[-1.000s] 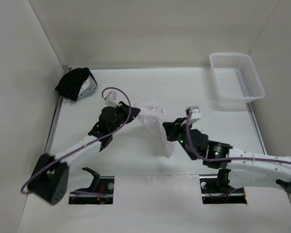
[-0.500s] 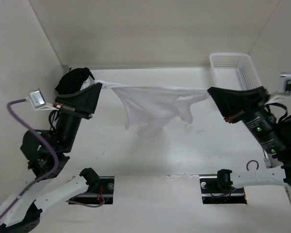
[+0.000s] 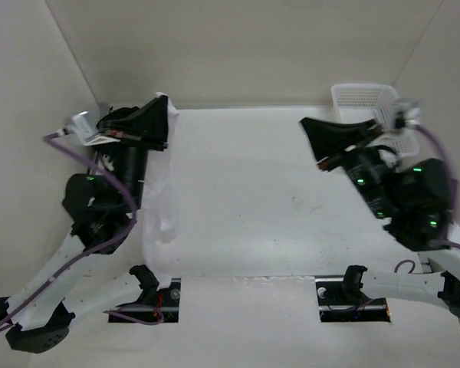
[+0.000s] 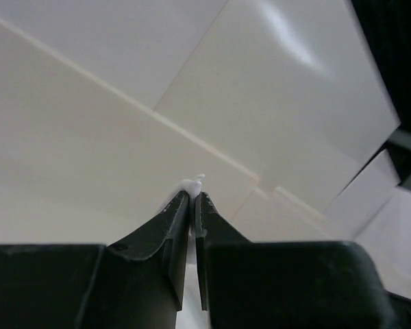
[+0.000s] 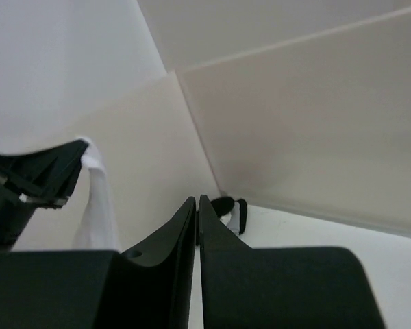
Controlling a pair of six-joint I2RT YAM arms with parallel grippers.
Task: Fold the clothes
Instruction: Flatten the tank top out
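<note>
Currently the white garment [image 3: 159, 192] hangs limp over the left side of the surface [image 3: 276, 222], its top corner pinched in the raised left end effector [image 3: 165, 101]; the right end effector [image 3: 305, 123], raised near the plastic basket [image 3: 353, 87], stands narrow and empty

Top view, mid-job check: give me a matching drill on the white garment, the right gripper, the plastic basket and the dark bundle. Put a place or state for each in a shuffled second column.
1. white garment
2. right gripper
3. plastic basket
4. black-and-grey bundle

A. far right corner
B. hangs from the left gripper
C. far left corner
D. raised, jaws together, nothing held

Pairs: 1-B, 2-D, 3-A, 4-C
</note>
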